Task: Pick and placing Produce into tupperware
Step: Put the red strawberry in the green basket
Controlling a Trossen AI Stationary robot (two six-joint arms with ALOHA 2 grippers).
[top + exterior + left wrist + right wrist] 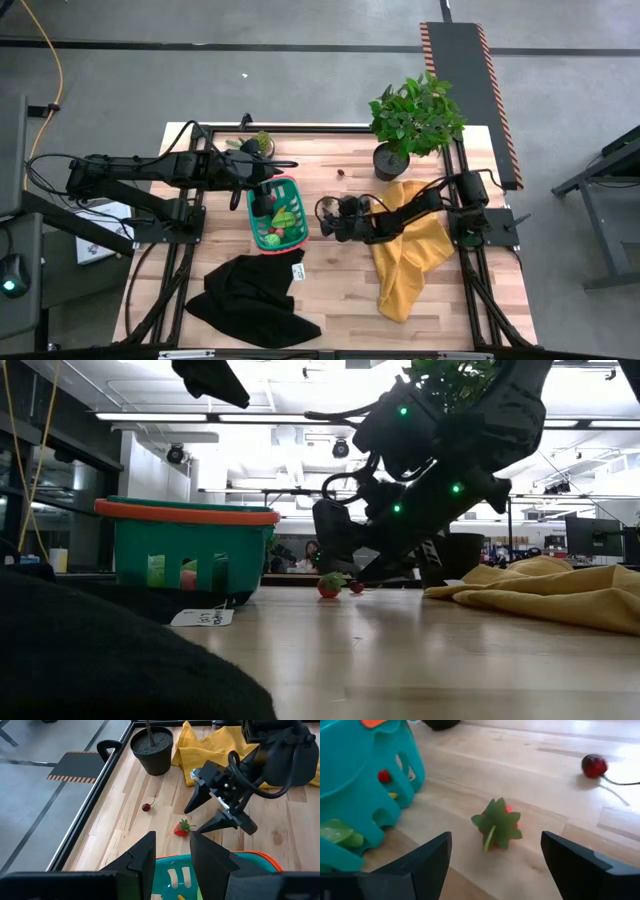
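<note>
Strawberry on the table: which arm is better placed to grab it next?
Right. The right hand is open and low, pointed at the strawberry; the left hand hovers over the basket.

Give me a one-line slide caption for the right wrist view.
Open right gripper lines up on a toy strawberry beside the teal basket, a cherry lying farther off.

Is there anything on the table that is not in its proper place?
Yes. A strawberry and a cherry lie on the bare wood outside the basket. The open right gripper is at the strawberry; the left gripper hovers over the basket.
</note>
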